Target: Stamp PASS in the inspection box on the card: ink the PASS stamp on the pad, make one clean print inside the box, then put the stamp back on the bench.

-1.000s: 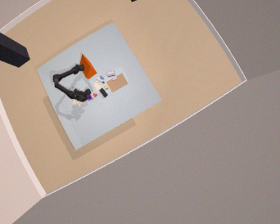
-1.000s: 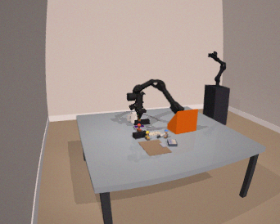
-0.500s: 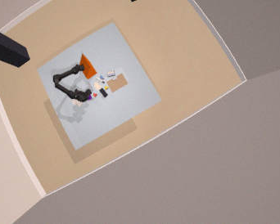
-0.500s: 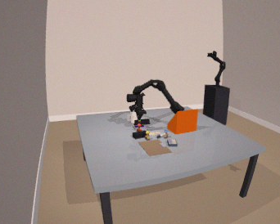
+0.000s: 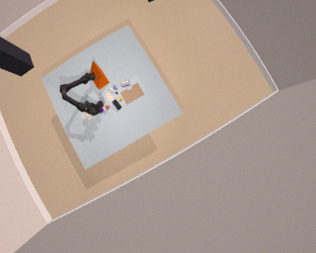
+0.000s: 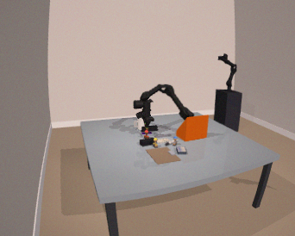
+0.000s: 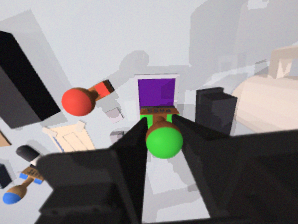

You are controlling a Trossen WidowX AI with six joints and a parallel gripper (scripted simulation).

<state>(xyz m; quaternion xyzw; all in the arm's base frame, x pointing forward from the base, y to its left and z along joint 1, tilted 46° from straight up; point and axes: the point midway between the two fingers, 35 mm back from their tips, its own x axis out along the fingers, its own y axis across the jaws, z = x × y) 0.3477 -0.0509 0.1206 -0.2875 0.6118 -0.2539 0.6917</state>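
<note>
Our black parallel-jaw pincer (image 7: 159, 119) (image 5: 100, 110) (image 6: 147, 125) grasps the green-knobbed wooden stamp (image 7: 164, 142), presumably PASS. Just ahead of it lies the purple square ink pad (image 7: 156, 92) (image 5: 102, 111) (image 6: 147, 133). We judge inking is in hand; next we should centre the stamp over the pad, then press straight down.

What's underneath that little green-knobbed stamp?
In the wrist view, the far part of a purple pad shows just beyond the stamp. Whatever lies directly under the stamp is covered by it.
</note>
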